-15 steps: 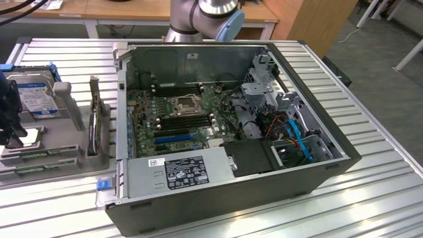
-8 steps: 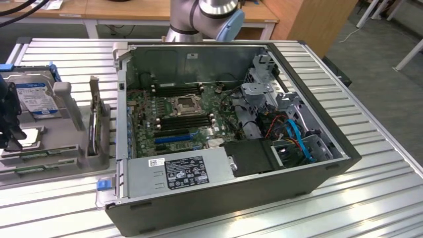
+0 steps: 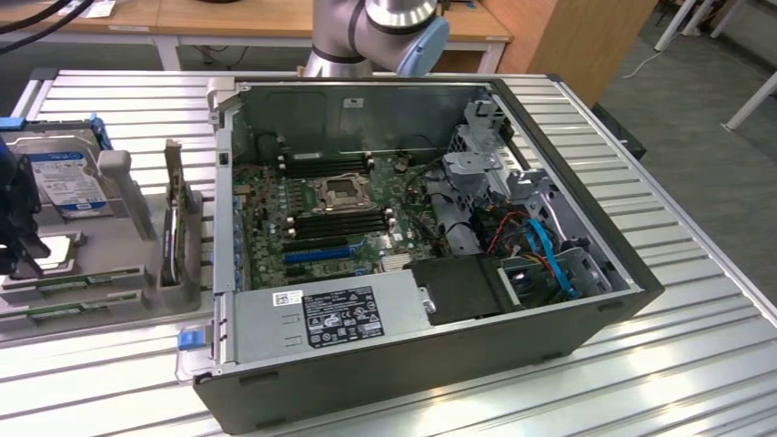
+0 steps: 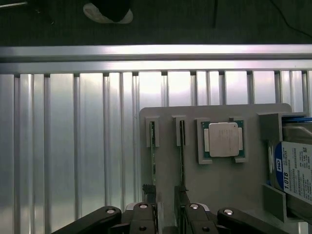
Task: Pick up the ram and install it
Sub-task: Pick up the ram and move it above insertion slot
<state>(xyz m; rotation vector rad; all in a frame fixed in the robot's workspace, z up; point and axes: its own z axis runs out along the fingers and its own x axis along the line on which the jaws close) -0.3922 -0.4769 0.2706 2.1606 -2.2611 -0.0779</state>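
Both fingers [image 4: 147, 195] of the claw [image 4: 165, 207] are spread wide, gripping nothing, right over one end of the tray [image 4: 214, 195]. Ram [image 4: 152, 151] sits edge-up in a slot there, second stick [image 4: 182, 146] beside it, then a CPU [image 4: 224, 139] and hard drive [image 4: 292, 170]. Open PC case [image 3: 401, 373] shares the surface [image 4: 73, 146].

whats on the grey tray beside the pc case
On the tray: ram stick, second stick, cpu, hard drive. The claw hides one end of each stick.
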